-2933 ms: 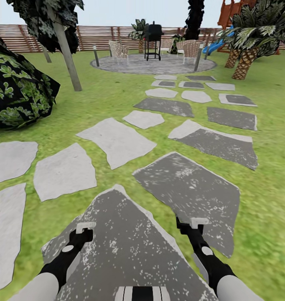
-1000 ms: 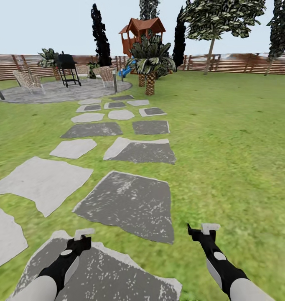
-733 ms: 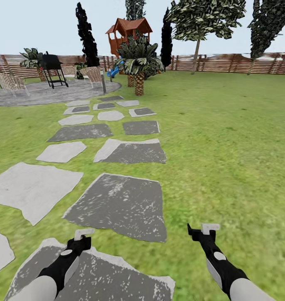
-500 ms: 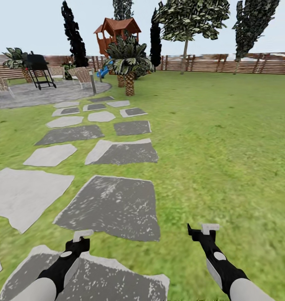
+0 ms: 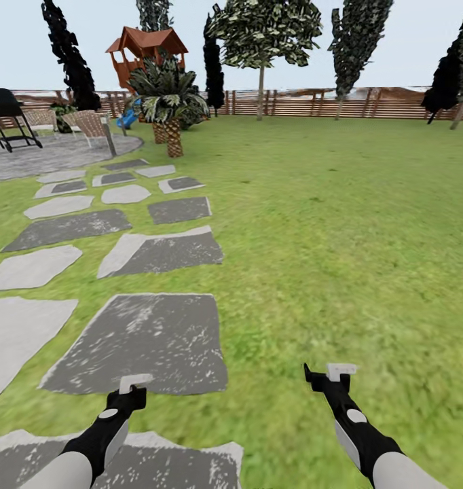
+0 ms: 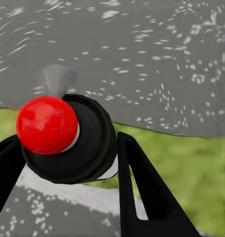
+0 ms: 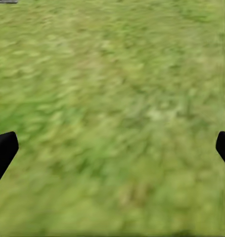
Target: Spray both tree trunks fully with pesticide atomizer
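Note:
The pesticide atomizer shows in the left wrist view. Green lawn (image 5: 340, 224) stretches ahead to the brown slat fence (image 5: 381, 102). By the fence stands a distant tree (image 5: 261, 75) with a pale trunk and mottled green foliage; I cannot tell if it is one of the task's trees. My left gripper (image 5: 135, 384) hangs low over a grey paving slab (image 5: 143, 339), its fingers (image 6: 142, 192) closed around the atomizer, holding it. My right gripper (image 5: 333, 373) hangs over grass, open and empty, with its black fingertips (image 7: 4, 148) at the edges of the right wrist view.
Grey stepping slabs run along the left toward a round paved patio (image 5: 48, 153) with a black grill (image 5: 7, 112) and wicker chairs (image 5: 89, 125). A palm (image 5: 167, 102), a red playhouse (image 5: 146, 51) and dark thin trees (image 5: 68, 61) stand beyond. A red knob (image 6: 45, 123) on a black disc shows between the left fingers.
The camera has swung to the right, so the path, patio and playhouse slid toward the left and more open lawn came into view. Both arms keep the same pose.

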You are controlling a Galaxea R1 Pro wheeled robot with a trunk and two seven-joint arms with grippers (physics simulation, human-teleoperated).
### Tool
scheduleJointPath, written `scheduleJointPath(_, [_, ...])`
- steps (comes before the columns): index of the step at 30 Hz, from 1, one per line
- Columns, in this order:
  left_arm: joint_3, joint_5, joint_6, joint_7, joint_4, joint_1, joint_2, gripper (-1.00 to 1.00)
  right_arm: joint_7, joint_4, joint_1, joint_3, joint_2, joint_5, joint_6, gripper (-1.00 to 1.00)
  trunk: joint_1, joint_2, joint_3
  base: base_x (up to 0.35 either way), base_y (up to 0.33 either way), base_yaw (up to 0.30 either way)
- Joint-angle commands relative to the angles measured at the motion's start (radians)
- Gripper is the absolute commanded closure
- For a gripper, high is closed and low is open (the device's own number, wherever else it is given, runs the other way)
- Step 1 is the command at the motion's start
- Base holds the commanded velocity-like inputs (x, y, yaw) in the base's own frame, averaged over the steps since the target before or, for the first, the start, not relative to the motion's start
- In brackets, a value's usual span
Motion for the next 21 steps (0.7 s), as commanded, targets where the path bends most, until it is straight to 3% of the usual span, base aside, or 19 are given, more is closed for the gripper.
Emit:
scheduleJointPath(1, [0.000, 0.000, 0.000, 0.000, 0.000, 0.000, 0.000, 1.00, 0.000, 0.000, 0.000, 0.000, 0.000, 0.000, 0.000, -1.00, 0.000, 0.000, 0.000, 0.000, -0.269, -0.125])
scheduleJointPath(8, [0.001, 0.000, 0.000, 0.000, 0.000, 0.000, 0.000, 1.00, 0.000, 0.001, 0.000, 0.000, 0.001, 0.000, 0.000, -1.00, 0.000, 0.000, 0.000, 0.000, -0.270, -0.098])
scheduleJointPath(16, [0.003, 0.000, 0.000, 0.000, -0.002, 0.000, 0.001, 1.00, 0.000, 0.001, 0.001, 0.000, 0.001, 0.000, 0.000, -1.00, 0.000, 0.000, 0.000, 0.000, -0.251, -0.281])
scheduleJointPath(21, [0.003, 0.000, 0.000, 0.000, -0.001, 0.000, 0.001, 1.00, 0.000, 0.002, 0.001, 0.000, 0.001, 0.000, 0.000, -1.00, 0.000, 0.000, 0.000, 0.000, -0.063, -0.299])
